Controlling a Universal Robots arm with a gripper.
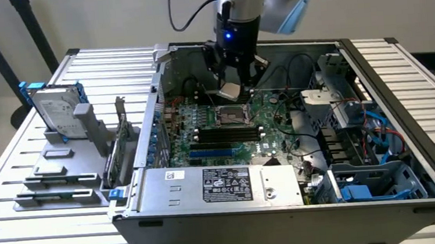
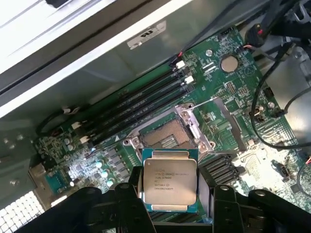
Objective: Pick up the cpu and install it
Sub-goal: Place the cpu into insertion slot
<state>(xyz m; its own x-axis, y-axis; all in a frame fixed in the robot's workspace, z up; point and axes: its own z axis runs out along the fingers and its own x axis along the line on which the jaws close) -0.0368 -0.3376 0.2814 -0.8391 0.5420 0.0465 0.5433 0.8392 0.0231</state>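
Gripping the cpu [image 1: 231, 90] by two opposite edges, the tool [image 1: 232, 89] hangs from the arm inside the open computer case [image 1: 287, 221], which stands on the slatted counter [image 1: 24, 230]. In the wrist view the cpu [image 2: 169, 180], its silver-grey top plate carrying printed lettering, sits between the tool's [image 2: 172, 199] black fingers [image 2: 127, 194], one pressed to each side.

The chip is held above the motherboard [image 1: 203, 143] and apart from it, just beside and over the near edge of the processor socket [image 1: 233, 116]. The socket [image 2: 163, 136] is uncovered, its contact field exposed within a metal frame. Four long memory slots [image 2: 131, 109] run alongside the socket. A coin cell [image 2: 229, 63] and black cables [image 2: 272, 121] lie on the motherboard [image 2: 233, 97] farther off.

Toward the front of the case, a grey power supply [image 1: 215, 183] with a printed label spans the near wall. On the exterior view's left, outside the case, a silver hard drive [image 1: 55, 111] in a blue frame stands upright in a grey holder [image 1: 59, 181], well apart from the tool.
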